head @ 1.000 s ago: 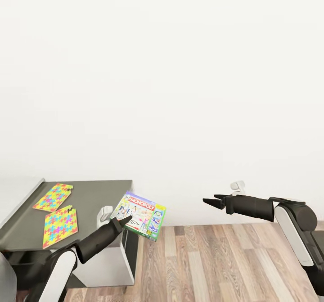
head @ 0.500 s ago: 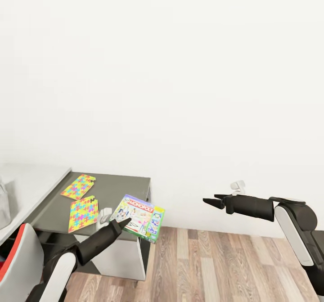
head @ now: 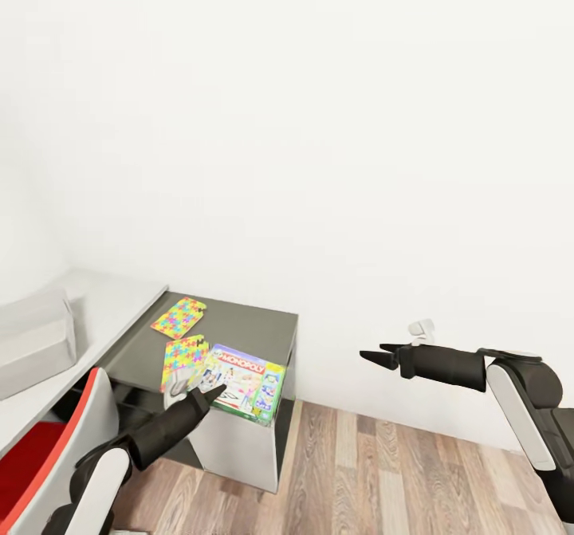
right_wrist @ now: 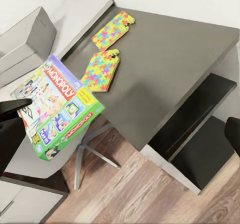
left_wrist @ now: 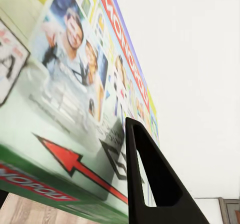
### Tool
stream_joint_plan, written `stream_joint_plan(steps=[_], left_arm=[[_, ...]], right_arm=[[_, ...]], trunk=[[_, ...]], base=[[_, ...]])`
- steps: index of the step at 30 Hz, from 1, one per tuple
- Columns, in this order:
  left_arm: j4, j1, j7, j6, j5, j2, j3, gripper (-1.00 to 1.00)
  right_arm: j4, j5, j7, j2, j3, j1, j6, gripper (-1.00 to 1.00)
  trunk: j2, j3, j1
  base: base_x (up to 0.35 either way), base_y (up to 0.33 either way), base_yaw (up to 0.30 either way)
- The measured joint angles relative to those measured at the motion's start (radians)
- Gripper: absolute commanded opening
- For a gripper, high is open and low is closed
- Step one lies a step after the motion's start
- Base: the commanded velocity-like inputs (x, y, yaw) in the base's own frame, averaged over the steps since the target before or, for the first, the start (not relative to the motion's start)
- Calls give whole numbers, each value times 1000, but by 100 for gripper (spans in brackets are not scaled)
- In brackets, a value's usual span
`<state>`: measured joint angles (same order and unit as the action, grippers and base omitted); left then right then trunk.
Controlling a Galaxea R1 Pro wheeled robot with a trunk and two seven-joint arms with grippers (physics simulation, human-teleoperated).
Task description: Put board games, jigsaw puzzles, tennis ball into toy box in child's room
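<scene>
Left claw (head: 209,392) is clamped on the Monopoly board game (head: 239,383), held over the tabletop (head: 255,329) front edge beside two jigsaw puzzles (head: 178,317); right claw (head: 375,355) hangs apart, empty; one-edge pinch could let the box slip

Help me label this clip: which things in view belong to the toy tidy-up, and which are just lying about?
Job:
- Monopoly board game, held in the left gripper
- two jigsaw puzzles on the dark table
- grey toy box

Lying about:
- red chair
- empty right gripper
</scene>
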<state>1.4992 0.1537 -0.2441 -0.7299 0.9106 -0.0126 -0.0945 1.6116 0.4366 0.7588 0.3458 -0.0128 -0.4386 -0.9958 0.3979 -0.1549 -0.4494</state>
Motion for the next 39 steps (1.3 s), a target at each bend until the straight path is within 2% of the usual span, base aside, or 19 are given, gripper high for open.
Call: stream_joint_plan(steps=[39], left_arm=[[-13, 0, -10, 1, 3, 0, 2, -100]], right_arm=[[0, 0, 0, 1, -1, -1, 0, 100]], trunk=[[0, 0, 0]], base=[[0, 0, 295]])
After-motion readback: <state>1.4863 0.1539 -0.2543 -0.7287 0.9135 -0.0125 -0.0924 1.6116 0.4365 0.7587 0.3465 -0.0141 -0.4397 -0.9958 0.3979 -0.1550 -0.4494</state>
